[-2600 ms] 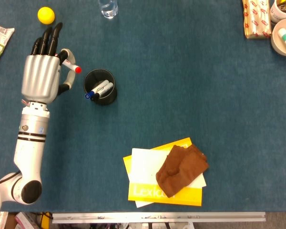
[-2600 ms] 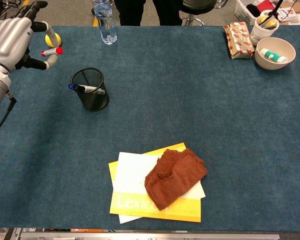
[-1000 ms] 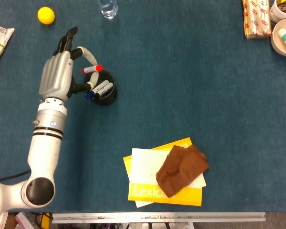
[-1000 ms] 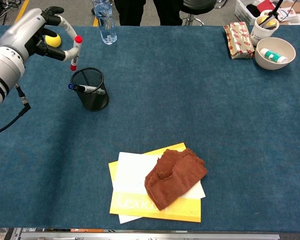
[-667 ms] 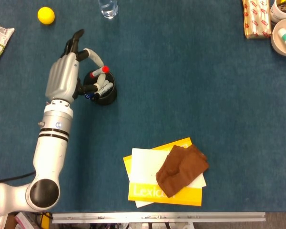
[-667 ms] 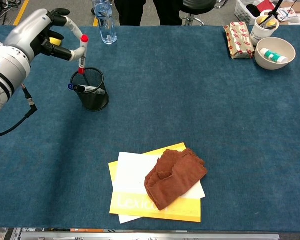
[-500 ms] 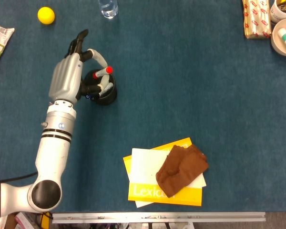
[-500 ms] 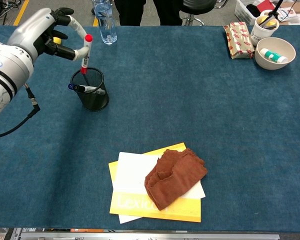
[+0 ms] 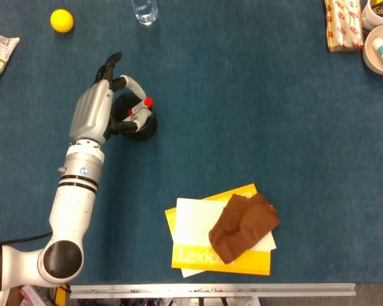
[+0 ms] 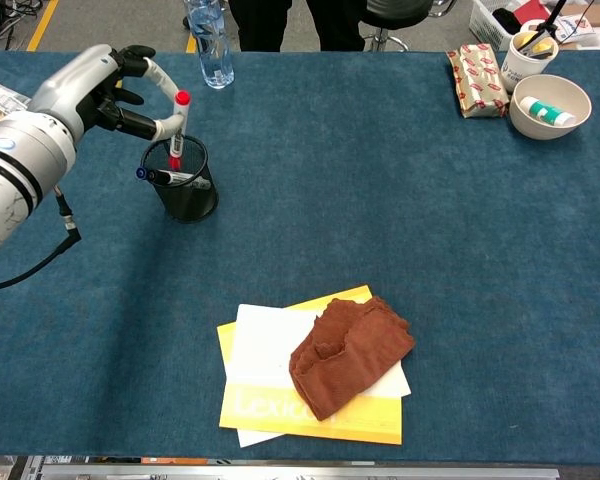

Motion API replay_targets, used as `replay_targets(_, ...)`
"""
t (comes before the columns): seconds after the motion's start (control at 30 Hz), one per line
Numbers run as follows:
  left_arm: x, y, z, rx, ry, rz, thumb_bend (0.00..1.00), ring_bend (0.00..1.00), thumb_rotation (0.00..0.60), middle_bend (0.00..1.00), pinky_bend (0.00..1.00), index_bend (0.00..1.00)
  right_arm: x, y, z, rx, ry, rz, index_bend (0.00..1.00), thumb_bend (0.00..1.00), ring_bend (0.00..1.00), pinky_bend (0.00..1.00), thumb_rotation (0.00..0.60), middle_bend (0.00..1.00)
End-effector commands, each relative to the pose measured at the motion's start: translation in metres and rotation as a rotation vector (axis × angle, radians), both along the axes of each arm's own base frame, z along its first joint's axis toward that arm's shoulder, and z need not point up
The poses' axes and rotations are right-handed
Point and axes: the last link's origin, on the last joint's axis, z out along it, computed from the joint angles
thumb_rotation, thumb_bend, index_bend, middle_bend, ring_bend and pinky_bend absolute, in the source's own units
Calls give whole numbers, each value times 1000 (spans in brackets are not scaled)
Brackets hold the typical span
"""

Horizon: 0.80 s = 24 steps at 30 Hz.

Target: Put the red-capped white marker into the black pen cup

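Chest view, upper left of the frame: left hand pinches the red-capped white marker between thumb and a finger, the other fingers lifted clear. Marker is held close to upright, red cap on top, lower end already inside the rim of the black pen cup. Upright hold judged deliberate: the cup mouth is narrow and partly taken up by other markers, so a vertical entry leaves the least chance of catching the rim.

Head view, upper left: left hand sits over the left side of the pen cup and hides part of its opening; the marker reads mostly as a red cap with a short white stretch of barrel, seen nearly end-on.

Marker appearance: white barrel, bright red cap, a darker or red band low on the barrel where it enters the mesh; exact marking too small to tell. A blue-capped marker lies across the cup opening, end poking past the left rim.

Judgement: insertion under way, release not yet made. Whether the tip has reached the cup bottom cannot be told.

Right hand: not visible in either view.
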Motion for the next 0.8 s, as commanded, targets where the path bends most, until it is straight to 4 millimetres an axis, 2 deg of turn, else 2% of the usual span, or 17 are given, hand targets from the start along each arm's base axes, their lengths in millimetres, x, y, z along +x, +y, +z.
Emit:
replay_targets(0.03, -4, 0, -2, -23, -11, 8, 357, 0, 600, 0, 158, 522, 0, 0, 0, 1, 0, 0, 126, 0, 135, 296, 600, 223)
replay_targets(0.33, -11, -1, -2, -41, -29, -5, 356, 0, 600, 0, 158, 272, 0, 0, 0, 0, 0, 0, 126, 0, 135, 296, 600, 223)
replay_targets(0.43, -13, -1, -1, -39, -18, -13, 311, 0, 600, 0, 158, 188, 0, 0, 0, 0, -1, 0, 126, 0, 135, 296, 600, 222)
replay_targets(0.6, -19, 0, 3, -15, 67, -49, 294, 0, 600, 0, 158, 182, 1, 1, 0, 0, 0, 2, 126, 0, 135, 296, 600, 223)
replay_targets(0.8, -28, 0, 13, 35, 280, -195, 294, 0, 600, 0, 158, 273, 1, 1, 2, -6, 1, 4, 126, 0, 135, 296, 600, 223)
